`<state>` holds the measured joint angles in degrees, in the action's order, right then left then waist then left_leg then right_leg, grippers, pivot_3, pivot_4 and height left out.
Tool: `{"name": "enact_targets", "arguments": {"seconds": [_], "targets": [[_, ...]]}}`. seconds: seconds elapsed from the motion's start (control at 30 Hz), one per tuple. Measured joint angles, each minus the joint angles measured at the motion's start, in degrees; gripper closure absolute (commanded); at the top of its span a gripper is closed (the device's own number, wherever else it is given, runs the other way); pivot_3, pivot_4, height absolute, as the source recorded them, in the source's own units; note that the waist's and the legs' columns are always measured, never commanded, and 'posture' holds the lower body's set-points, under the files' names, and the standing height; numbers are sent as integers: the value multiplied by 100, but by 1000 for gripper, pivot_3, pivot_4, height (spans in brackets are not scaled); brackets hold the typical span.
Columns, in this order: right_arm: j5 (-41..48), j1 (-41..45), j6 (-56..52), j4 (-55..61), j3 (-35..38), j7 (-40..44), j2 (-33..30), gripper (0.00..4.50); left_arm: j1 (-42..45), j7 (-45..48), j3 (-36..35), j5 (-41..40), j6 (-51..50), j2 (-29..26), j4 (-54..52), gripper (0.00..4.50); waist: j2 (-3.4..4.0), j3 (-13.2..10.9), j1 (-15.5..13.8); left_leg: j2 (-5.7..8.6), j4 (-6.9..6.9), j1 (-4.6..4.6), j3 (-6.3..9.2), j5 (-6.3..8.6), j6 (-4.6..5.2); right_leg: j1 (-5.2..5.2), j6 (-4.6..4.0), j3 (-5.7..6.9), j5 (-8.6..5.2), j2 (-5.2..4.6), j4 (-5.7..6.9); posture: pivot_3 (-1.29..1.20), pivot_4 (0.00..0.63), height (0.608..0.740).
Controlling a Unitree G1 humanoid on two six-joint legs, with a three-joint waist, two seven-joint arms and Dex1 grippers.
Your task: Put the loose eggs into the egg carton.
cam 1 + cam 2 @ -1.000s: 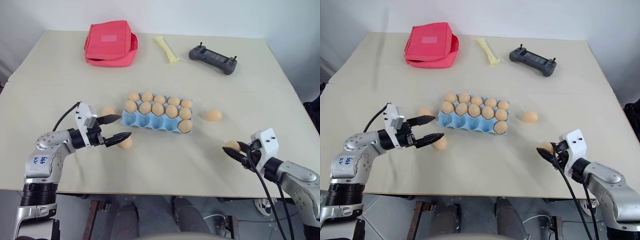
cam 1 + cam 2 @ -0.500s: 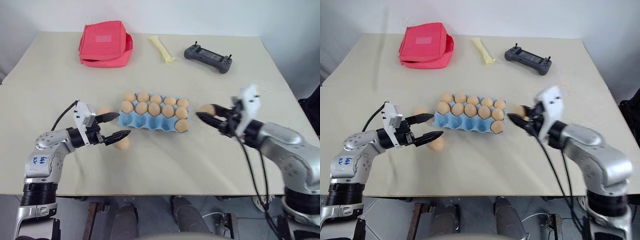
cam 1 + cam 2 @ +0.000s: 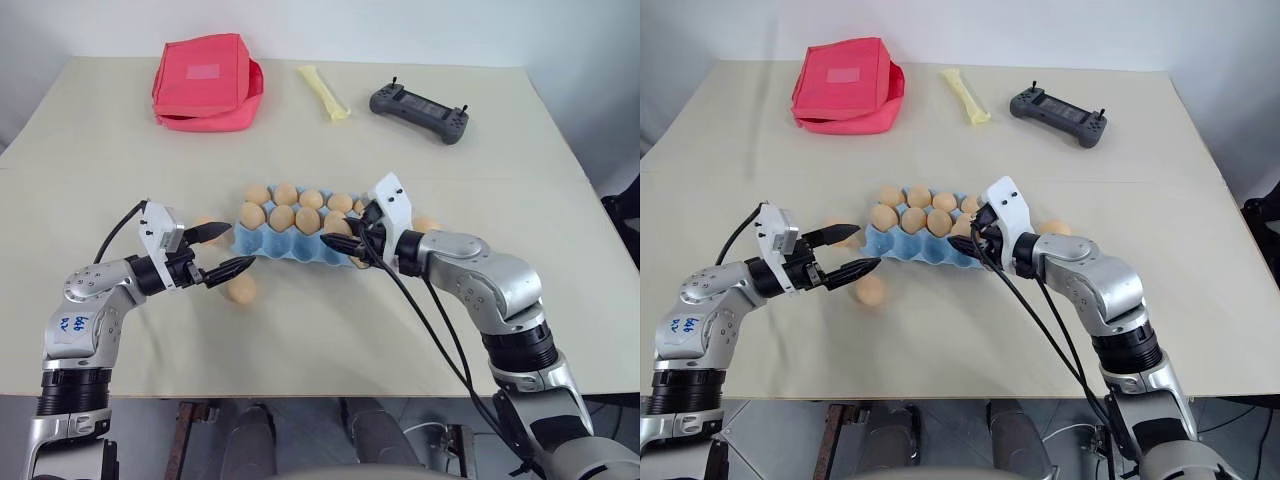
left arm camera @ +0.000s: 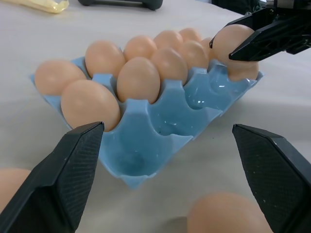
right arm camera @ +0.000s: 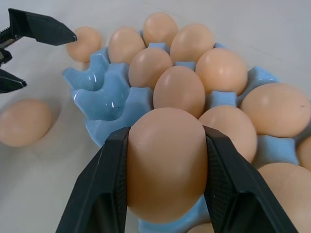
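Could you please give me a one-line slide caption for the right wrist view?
Right gripper holding an egg over the blue egg carton, beside cups already filled.

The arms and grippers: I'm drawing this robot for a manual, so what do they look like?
Both arms are silver-grey metal with rounded joint housings and black ribbed cuffs. The left gripper and the right gripper each have two tapered black fingers below a white boxy wrist block. Black cables loop from each wrist, the right arm's trailing long. The left arm carries blue handwritten marks.
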<state>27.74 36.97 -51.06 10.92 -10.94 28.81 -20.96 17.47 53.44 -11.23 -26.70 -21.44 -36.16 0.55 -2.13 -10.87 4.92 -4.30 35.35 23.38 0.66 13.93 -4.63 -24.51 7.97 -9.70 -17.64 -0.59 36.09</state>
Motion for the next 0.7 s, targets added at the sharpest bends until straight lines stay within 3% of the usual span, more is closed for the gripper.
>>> {"name": "enact_targets", "arguments": {"seconds": [0.27, 0.53, 0.7], "targets": [[-255, 82, 119, -144, -68, 152, 134, 81, 1, -70, 0, 0, 19, 0, -5, 0, 0, 0, -4, 1, 3, -1, 0, -1, -2, 0, 0, 0, 0, 0, 4, 0, 150, 740], [-309, 98, 105, -117, 6, 198, 117, 33, 5, -84, 1, 0, 27, 2, -5, 0, 0, 0, -2, 1, 3, -2, 0, -2, -2, 0, 0, 0, 0, 0, 6, 0, 150, 740], [-53, 89, -204, 326, 531, 347, -411, 33, 26, -92, 3, -1, 32, 16, -5, 0, 0, 0, -19, 1, 2, -1, 0, -1, -2, 1, 0, 0, 0, 0, 1, 0, 150, 740]]}}
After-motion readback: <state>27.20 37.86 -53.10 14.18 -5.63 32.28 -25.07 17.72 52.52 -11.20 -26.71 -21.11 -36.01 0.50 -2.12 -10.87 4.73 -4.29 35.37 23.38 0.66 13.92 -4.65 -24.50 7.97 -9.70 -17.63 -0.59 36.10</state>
